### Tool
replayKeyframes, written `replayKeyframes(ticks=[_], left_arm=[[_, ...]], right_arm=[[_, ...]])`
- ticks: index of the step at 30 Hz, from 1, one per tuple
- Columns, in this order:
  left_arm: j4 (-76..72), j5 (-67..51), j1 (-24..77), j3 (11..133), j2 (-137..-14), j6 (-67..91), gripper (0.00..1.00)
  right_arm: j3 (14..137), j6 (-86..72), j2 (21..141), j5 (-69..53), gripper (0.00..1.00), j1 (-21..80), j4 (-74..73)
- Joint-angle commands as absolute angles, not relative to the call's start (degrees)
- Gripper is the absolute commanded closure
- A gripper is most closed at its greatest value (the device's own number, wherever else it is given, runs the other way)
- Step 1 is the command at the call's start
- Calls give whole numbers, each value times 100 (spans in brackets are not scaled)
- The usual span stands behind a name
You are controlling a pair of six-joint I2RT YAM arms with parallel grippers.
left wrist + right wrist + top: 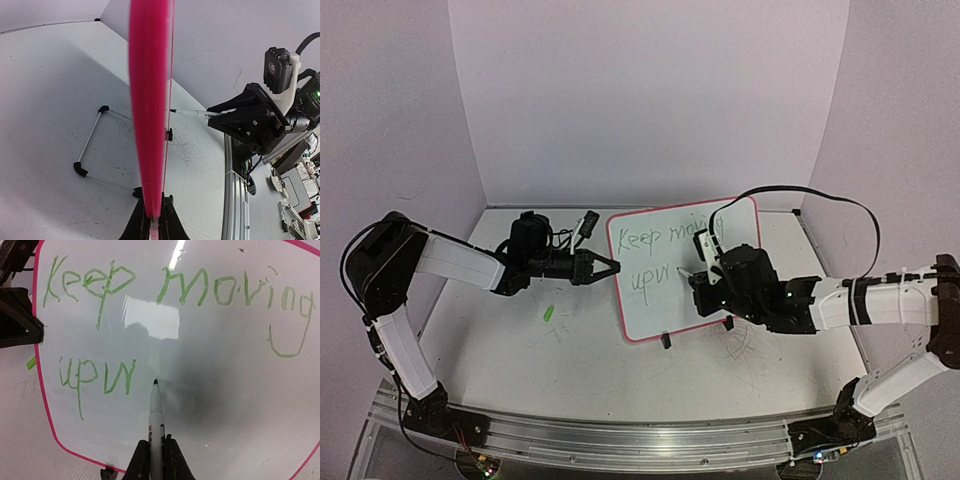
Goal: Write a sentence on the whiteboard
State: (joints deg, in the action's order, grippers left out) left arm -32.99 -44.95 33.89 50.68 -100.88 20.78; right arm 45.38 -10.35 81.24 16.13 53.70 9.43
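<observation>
The whiteboard (655,305), white with a thin pink frame, stands tilted at the table's middle. The sentence (105,282) on it is green script reading "Keep moving" with "upw" on the line below. My left gripper (610,267) is shut on the board's left pink edge (147,100), and its jaws pinch the frame in the left wrist view (154,212). On the other side, my right gripper (155,442) is shut on a white marker (156,412). The marker's dark tip touches the board just right of the "w".
A small green cap (549,313) lies on the table left of the board. The board's wire stand with black feet (92,140) spreads behind it. An aluminium rail (620,430) runs along the near edge. White walls close in the back and both sides.
</observation>
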Motion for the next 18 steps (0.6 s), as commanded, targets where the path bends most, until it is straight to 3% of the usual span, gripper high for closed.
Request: replayKeyframes(ticks=[1, 18], left_arm=[[-3097, -4291, 3371, 5256, -9989, 1747, 100], [-3066, -4272, 3367, 5236, -9954, 1688, 100]], right_arm=[[4814, -1131, 8249, 1820, 100, 5311, 1081], [4823, -1024, 8415, 1104, 100, 5327, 942]])
